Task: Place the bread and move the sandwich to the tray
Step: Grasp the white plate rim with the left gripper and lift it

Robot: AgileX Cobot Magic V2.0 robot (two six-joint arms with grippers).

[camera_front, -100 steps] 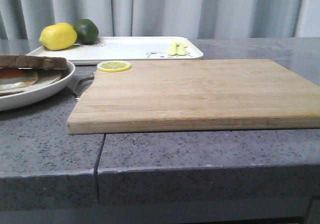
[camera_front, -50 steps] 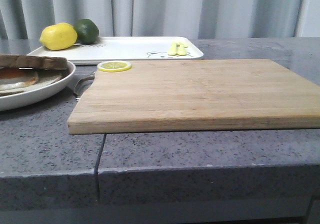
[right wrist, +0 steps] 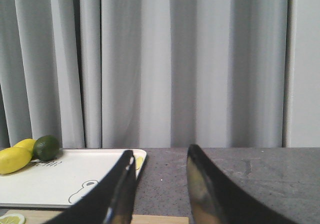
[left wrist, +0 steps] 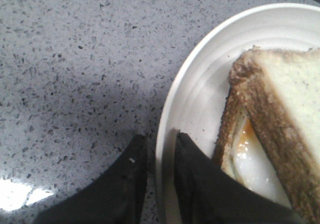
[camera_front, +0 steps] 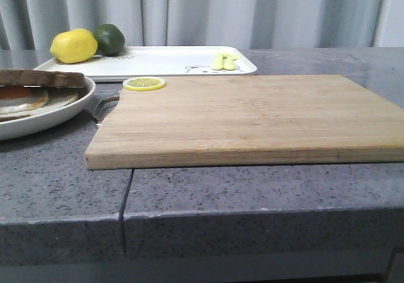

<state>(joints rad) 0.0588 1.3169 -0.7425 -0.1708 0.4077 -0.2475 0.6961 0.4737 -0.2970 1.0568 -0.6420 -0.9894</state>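
The sandwich (camera_front: 25,96) lies on a round white plate (camera_front: 63,109) at the table's left edge. The bread (camera_front: 44,78) lies on top of it, over the fried egg. In the left wrist view the bread (left wrist: 295,89) covers the egg (left wrist: 250,159), which shows at the open side. My left gripper (left wrist: 159,136) is closing on the plate's rim (left wrist: 200,94), one finger inside and one outside. The white tray (camera_front: 158,60) lies at the back. My right gripper (right wrist: 161,151) is open and empty, held above the table and facing the tray (right wrist: 60,179). Neither gripper shows in the front view.
A wooden cutting board (camera_front: 252,112) fills the table's middle and right, with a lemon slice (camera_front: 144,83) on its far left corner. A lemon (camera_front: 73,45) and a lime (camera_front: 110,38) sit on the tray's left end, small yellow pieces (camera_front: 225,61) on its right end. Grey curtains hang behind.
The plate with the sandwich has shifted very slightly in the front view. Nothing else has moved.
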